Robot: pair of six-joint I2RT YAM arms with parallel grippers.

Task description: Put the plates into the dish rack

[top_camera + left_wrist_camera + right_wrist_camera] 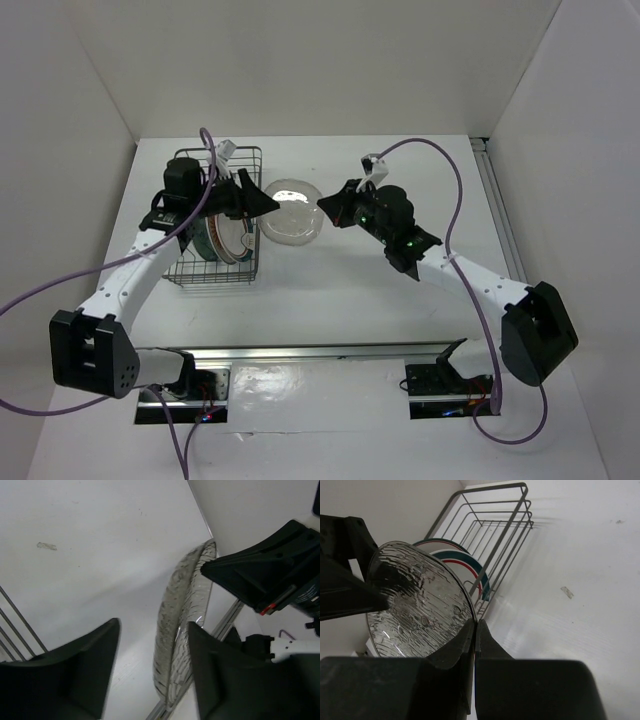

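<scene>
A clear ribbed glass plate hangs on edge above the table, just right of the dish rack. My right gripper is shut on its right rim; in the right wrist view the gripper pinches the plate. My left gripper is open, its jaws either side of the plate's left rim. A white plate with teal and red rim rings and a teal-rimmed plate stand upright in the rack. A sunburst plate shows between them.
The rack stands at the back left of the white table, walls close behind it and on both sides. A metal rail runs along the table's right edge. Purple cables loop from both arms.
</scene>
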